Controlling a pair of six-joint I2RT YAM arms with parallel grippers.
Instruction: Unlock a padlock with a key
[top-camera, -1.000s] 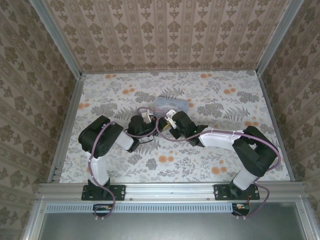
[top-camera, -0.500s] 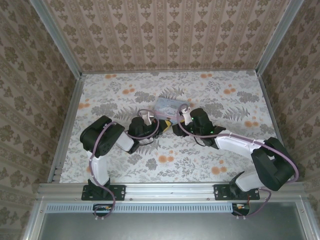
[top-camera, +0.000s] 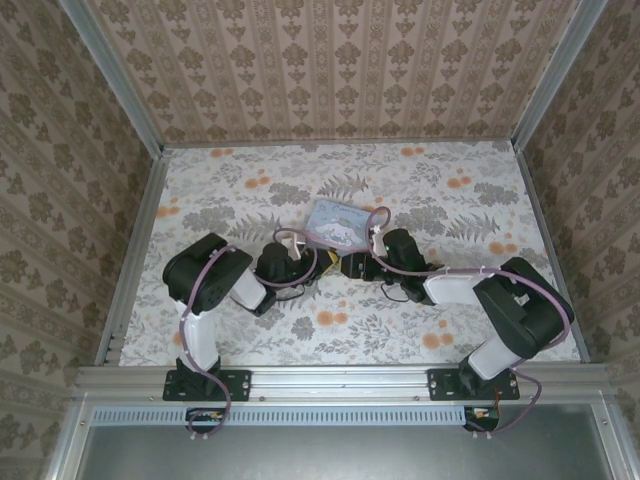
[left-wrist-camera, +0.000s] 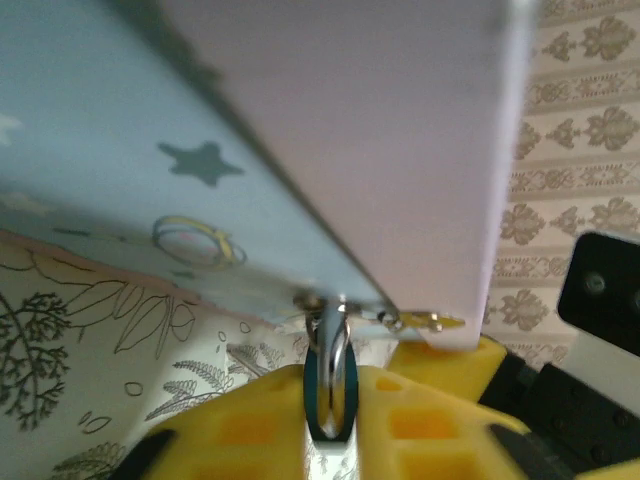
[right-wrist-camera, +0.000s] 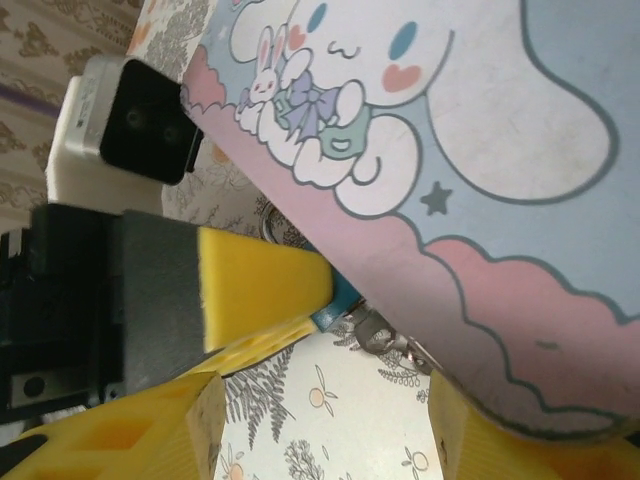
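Observation:
The padlock (left-wrist-camera: 330, 350) is a tiny teal body with a silver shackle, hanging from the near edge of the pale blue cartoon tin (top-camera: 335, 222). My left gripper (left-wrist-camera: 333, 378) is shut on the padlock, its yellow pads (left-wrist-camera: 240, 420) pressing both sides. In the top view the left gripper (top-camera: 305, 262) and right gripper (top-camera: 352, 264) face each other just in front of the tin. My right gripper (right-wrist-camera: 325, 420) stands open with only tablecloth between its fingers. A thin silvery piece (right-wrist-camera: 385, 335), apparently the key, sticks out beside the padlock (right-wrist-camera: 340, 296).
The tin rests tilted on the floral tablecloth (top-camera: 330, 320) mid-table. Aluminium rails (top-camera: 135, 250) and patterned walls border the table on three sides. Both arms' elbows lie low on the near half.
The right gripper was shut a second ago and has opened, then dropped back low in front of the tin. The tin has shifted slightly nearer and to the left.

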